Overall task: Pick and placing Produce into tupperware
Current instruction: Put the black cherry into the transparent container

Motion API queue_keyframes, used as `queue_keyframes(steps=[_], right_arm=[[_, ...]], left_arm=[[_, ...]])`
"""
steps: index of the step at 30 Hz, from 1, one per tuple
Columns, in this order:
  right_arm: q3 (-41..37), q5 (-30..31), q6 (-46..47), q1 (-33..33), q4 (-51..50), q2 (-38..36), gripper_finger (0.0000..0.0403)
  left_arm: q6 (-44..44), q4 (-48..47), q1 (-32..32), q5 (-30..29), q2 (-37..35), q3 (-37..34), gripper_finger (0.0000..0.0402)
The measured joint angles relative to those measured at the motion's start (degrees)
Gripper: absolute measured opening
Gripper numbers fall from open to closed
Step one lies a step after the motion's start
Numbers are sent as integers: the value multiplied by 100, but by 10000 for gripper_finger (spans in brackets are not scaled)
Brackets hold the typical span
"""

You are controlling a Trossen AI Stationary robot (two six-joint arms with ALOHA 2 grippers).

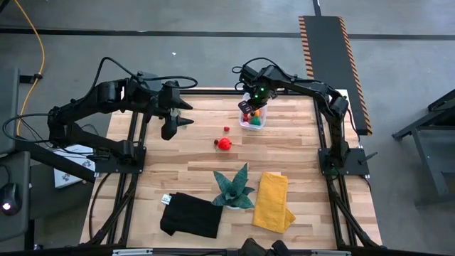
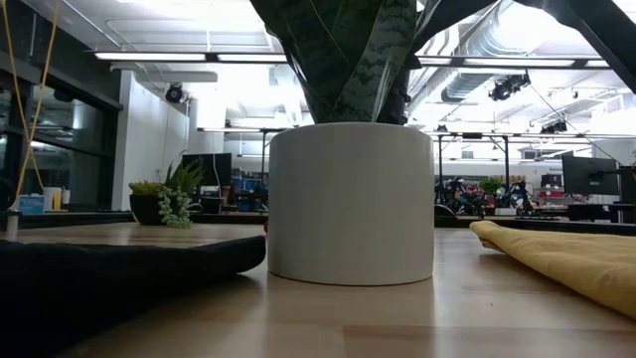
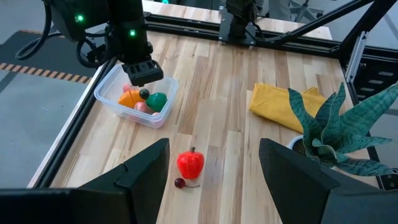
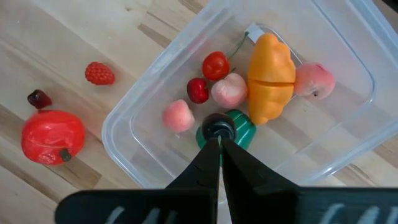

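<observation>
Pressed together on a small dark round piece (image 4: pixel 217 126) of produce, with right gripper (image 4: pixel 217 144) poised just above the tupperware (image 4: pixel 118 134) near the table's far right edge. Held inside the tub: a green piece (image 4: pixel 241 129) directly beneath the dark one, an orange piece (image 4: pixel 271 78), three pink pieces (image 4: pixel 177 116) and a pair of cherries (image 4: pixel 215 65). Left outside on the wooden table (image 1: pixel 192 153): a red pepper-like piece (image 4: pixel 52 135), a small raspberry (image 4: pixel 99 73) and a tiny dark red piece (image 4: pixel 38 98), all near the tub's open side. Hovered over the table's far left with fingers (image 3: pixel 140 174) spread and nothing between them: left gripper (image 1: pixel 178 114). Judged risks: a release from too high could bounce the round piece off the green one and over the low wall; a descent too close to the rim could push or tip the light tub; a smooth round piece could roll out of the pinch early. Oriented with long axis running from the table's far edge toward its near edge, opening facing up: the tub. Laid at a slant to that axis: the orange piece. No usable long axis judged on the dark round piece.
</observation>
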Motion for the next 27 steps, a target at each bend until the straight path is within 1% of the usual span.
queue_keyframes(steps=[27], right_arm=[[0, 12, -30, 0, 0, 0, 0]], left_arm=[[-124, -2, 0, -2, 2, 0, 239]])
